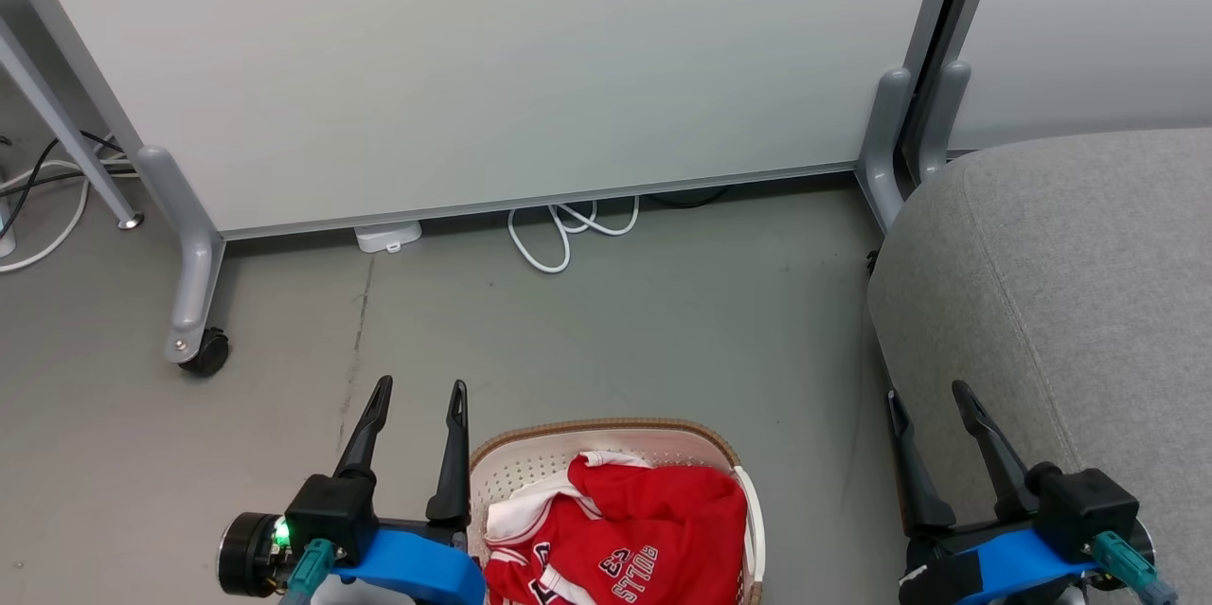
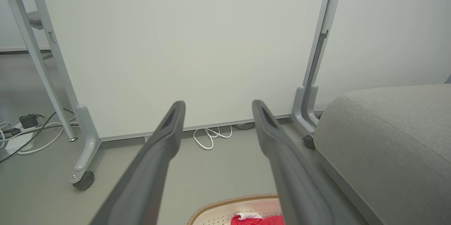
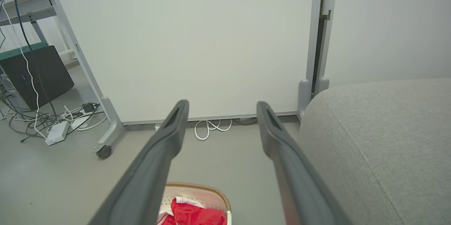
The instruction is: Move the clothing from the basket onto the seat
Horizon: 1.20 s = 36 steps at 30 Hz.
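Observation:
The cream basket (image 1: 530, 463) with a brown rim stands on the floor at the bottom centre, holding a crumpled red and white jersey (image 1: 625, 529). The light-grey seat (image 1: 1070, 283) fills the right side. My left gripper (image 1: 417, 397) is open just left of the basket, fingers pointing away. My right gripper (image 1: 928, 397) is open at the seat's near-left edge. In the left wrist view the basket (image 2: 225, 207) and jersey (image 2: 253, 219) sit at the bottom edge between the open gripper (image 2: 216, 107). In the right wrist view the open gripper (image 3: 222, 107) frames the basket (image 3: 201, 191) and jersey (image 3: 197, 214).
A white partition panel (image 1: 473, 65) on grey wheeled feet (image 1: 204, 354) stands across the far side. White cable loops (image 1: 559, 231) and a power block (image 1: 388, 236) lie under it. More cables and a dark box (image 3: 35, 77) sit at far left. Grey floor (image 1: 663, 321) lies between.

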Motion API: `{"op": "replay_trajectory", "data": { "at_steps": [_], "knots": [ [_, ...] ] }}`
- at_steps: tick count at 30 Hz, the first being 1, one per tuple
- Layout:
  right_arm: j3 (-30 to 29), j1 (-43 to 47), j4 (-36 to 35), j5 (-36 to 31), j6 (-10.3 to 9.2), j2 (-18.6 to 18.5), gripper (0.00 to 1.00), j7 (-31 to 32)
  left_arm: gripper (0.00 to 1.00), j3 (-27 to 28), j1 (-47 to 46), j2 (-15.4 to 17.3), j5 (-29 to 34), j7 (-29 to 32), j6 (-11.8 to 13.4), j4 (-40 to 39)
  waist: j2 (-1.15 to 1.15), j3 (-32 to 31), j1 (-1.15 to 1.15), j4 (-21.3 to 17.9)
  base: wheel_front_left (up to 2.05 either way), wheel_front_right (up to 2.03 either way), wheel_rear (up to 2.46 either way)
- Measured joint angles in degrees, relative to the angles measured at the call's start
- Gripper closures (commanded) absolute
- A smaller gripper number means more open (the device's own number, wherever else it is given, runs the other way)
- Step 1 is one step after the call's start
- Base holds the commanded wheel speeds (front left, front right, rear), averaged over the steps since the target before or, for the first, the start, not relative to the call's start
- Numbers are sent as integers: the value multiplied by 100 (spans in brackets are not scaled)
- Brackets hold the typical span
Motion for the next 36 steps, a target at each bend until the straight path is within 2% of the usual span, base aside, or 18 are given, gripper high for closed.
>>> {"op": "replay_trajectory", "data": {
  "at_steps": [6,12,20,36],
  "knots": [
    [-2,-1,10,0,0,0,0,0,0,-16,-59,1,3,0,-9,67,0,38,0,-1,0,0,0],
    [29,-65,-18,-4,0,0,0,0,0,-103,-336,3,154,-2,-126,280,0,184,0,-43,0,0,0],
    [19,-413,-98,-9,0,-2,0,-1,0,-286,-1150,51,494,-5,-345,1005,0,726,0,-226,0,0,0],
    [56,-1328,-292,-99,0,-7,0,-2,0,-1098,-2855,467,782,-5,-434,2784,0,2218,1,-711,0,0,0]
  ]
}}
